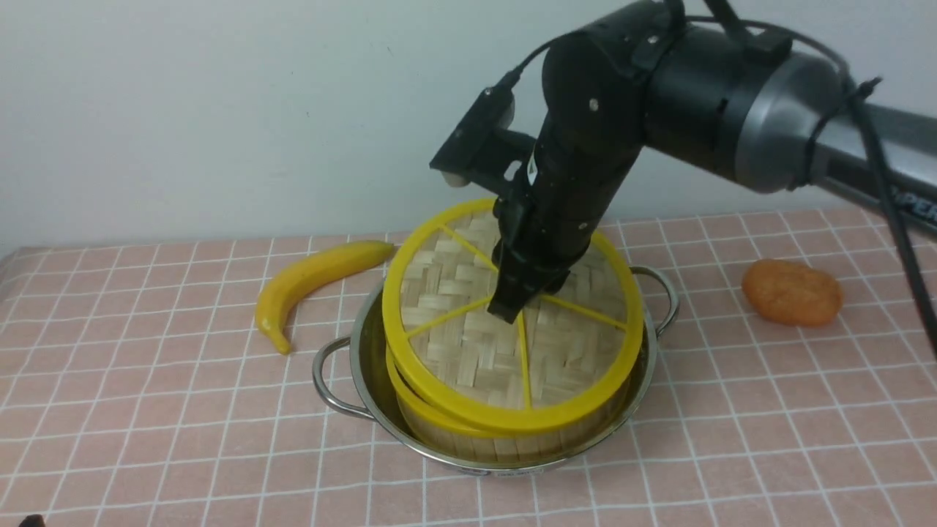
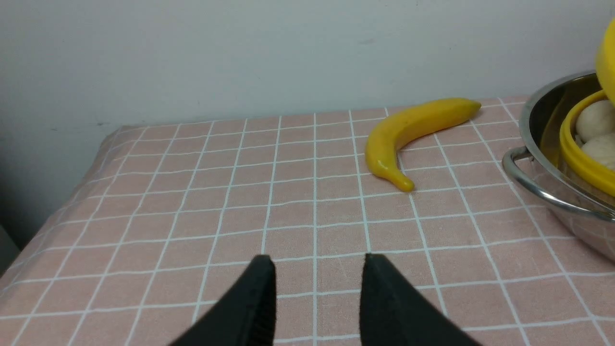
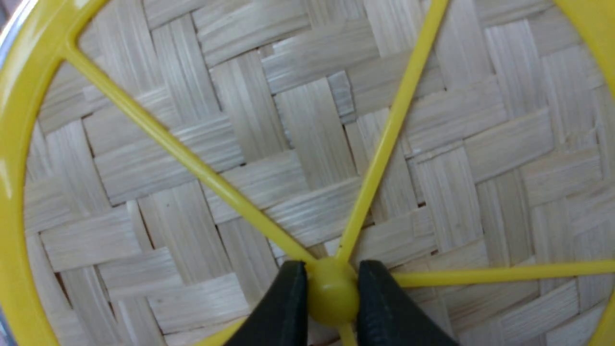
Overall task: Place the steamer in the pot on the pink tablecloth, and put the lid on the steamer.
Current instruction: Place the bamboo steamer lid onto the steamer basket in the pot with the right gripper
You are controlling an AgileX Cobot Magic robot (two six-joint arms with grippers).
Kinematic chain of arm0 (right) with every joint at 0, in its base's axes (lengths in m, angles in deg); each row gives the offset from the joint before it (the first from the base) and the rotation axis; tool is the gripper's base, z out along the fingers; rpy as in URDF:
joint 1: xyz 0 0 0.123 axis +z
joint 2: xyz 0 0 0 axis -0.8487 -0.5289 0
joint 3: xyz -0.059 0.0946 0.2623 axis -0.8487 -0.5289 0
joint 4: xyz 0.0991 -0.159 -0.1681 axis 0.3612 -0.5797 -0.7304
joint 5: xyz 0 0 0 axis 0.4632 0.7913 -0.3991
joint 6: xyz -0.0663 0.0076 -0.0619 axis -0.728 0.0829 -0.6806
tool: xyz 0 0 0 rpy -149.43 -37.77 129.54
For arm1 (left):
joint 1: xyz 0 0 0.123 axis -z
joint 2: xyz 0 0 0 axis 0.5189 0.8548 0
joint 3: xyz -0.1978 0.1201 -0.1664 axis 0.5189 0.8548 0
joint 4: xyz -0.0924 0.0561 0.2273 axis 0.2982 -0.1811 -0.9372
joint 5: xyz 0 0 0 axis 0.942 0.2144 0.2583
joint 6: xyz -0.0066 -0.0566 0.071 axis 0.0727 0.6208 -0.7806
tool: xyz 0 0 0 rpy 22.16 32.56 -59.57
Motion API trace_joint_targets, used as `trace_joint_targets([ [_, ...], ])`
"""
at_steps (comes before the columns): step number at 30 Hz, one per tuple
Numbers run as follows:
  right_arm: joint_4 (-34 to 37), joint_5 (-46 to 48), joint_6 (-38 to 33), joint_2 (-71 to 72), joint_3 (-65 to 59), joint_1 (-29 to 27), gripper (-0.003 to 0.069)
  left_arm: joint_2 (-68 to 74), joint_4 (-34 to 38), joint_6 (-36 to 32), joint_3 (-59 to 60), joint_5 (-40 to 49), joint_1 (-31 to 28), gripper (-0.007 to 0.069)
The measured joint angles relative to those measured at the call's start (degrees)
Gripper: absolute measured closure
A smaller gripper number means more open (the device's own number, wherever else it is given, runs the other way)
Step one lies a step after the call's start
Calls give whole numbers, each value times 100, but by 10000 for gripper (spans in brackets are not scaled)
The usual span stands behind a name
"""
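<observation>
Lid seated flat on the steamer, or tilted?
Tilted: the lid stands clear of the steamer rim on the left; right gripper pinches its hub.

The pink tablecloth (image 1: 146, 329) carries a grid of thin white lines forming squares. The pot (image 1: 368, 359) is shiny silver steel. The lid (image 1: 454, 351) is pale tan bamboo in a basket weave, with a bright yellow rim, yellow spokes and a yellow centre hub. The steamer (image 1: 454, 439) shows yellow rims over pale bamboo walls, and the buns (image 2: 593, 122) in it are creamy white. A banana (image 1: 307, 282) toward the tablecloth's far edge is yellow. A lump (image 1: 792, 293) near its right edge is orange. The right gripper (image 1: 509, 307) and left gripper (image 2: 317, 262) are black, and the right arm (image 1: 703, 80) is black and grey.
</observation>
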Motion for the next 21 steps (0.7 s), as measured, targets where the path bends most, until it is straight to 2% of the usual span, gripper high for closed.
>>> trace_joint_targets([
  [21,48,-379,-641,-156,-6,0,510,0,0,0,0,0,0,382],
])
